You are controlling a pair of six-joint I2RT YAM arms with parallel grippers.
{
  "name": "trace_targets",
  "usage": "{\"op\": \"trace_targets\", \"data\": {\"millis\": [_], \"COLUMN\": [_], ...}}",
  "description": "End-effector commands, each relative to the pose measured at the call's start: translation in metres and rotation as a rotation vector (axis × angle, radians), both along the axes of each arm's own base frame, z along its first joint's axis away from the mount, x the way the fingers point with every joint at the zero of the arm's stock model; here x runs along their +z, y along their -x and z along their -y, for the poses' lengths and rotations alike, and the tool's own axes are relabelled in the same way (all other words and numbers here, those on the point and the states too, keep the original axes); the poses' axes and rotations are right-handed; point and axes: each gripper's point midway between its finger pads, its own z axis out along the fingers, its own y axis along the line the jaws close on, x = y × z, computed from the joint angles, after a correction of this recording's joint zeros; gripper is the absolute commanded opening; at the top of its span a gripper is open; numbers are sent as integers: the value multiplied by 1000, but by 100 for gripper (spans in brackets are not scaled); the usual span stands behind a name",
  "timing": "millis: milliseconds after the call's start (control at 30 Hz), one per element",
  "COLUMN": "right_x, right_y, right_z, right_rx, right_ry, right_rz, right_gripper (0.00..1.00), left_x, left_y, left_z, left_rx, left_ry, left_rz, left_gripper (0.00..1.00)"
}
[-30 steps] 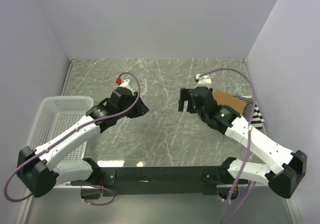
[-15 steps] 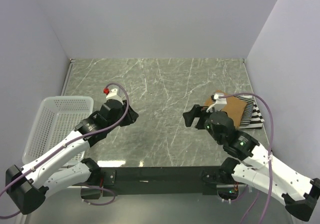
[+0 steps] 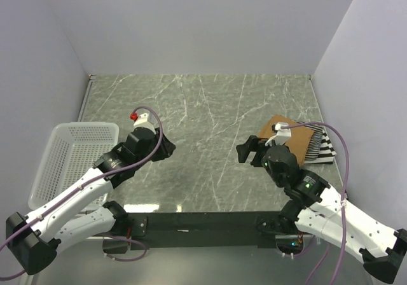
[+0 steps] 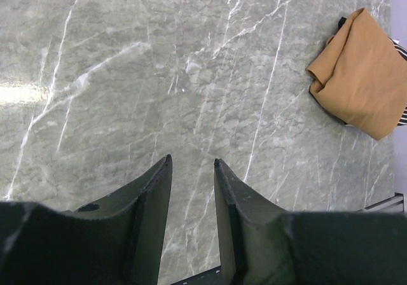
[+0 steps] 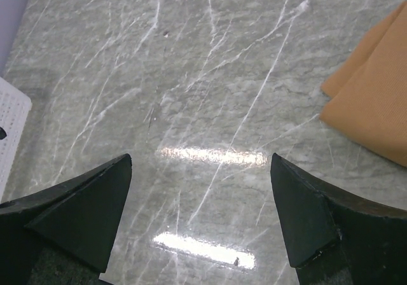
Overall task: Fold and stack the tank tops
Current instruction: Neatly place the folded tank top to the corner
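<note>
Both arms reach well above the tabletop (image 3: 210, 107), elbows bent. The left gripper (image 4: 192, 161) is empty with its jaws partly apart; the right gripper (image 5: 200, 161) gapes wide, also empty. The tan-brown tank top (image 3: 299, 139) lies folded on the black-and-white striped top (image 3: 325, 148), just beside the right gripper.

Left gripper (image 4: 193, 161), seen from the wrist: two dark fingers (image 4: 152, 202) stand slightly apart above the grey-green, white-veined marble desk (image 4: 159, 75), with nothing between them. A folded tan-brown tank top (image 4: 362, 75) lies on the desk at upper right, well apart from the gripper. A sliver of striped fabric (image 4: 403, 114) shows beneath its right edge.
</note>
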Motion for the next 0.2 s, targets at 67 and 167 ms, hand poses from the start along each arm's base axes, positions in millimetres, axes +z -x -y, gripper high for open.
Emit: {"op": "trace_targets", "data": {"millis": [67, 167], "right_x": [7, 9], "right_y": [-3, -4], "right_z": [4, 5], "right_rx": [-34, -39], "right_ry": [-22, -29], "right_rz": [29, 41], "right_gripper": [96, 96], "left_x": [5, 7], "left_y": [-2, -2], "left_z": [0, 1], "left_rx": [-1, -4], "left_ry": [3, 8], "left_rz": [32, 34], "left_gripper": [39, 39]}}
